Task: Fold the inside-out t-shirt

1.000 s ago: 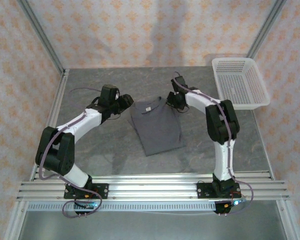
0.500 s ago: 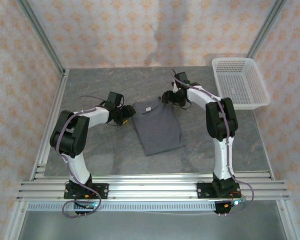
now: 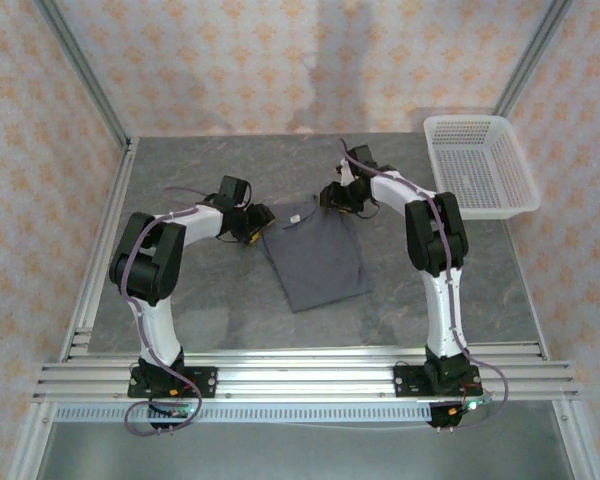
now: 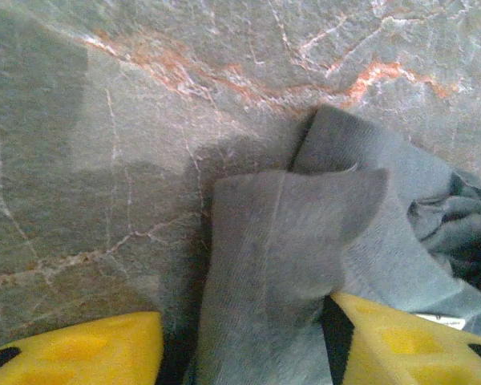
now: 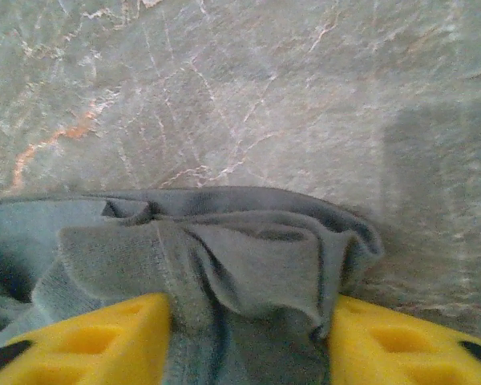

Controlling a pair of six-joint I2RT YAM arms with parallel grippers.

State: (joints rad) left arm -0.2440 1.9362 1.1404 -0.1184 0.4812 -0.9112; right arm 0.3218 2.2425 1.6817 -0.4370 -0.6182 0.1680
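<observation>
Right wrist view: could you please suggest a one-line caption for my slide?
Bunched edge of the slate-grey t-shirt between the right gripper's yellow fingers, on a veined grey table.

Robot lab test cell, not a home.
Two arms (image 3: 435, 240) bolted to an aluminium rail (image 3: 310, 372), metal corner posts (image 3: 80, 65), patterned backdrop (image 3: 280, 60) as walls, stone-look table (image 3: 480, 270), exposed cabling.

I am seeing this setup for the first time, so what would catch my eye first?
A dark grey t-shirt lies partly folded in the middle of the marbled table. The left arm and right arm both reach to its far corners, where cloth bunches between their yellow jaws. A white mesh basket stands in the far right corner.
</observation>
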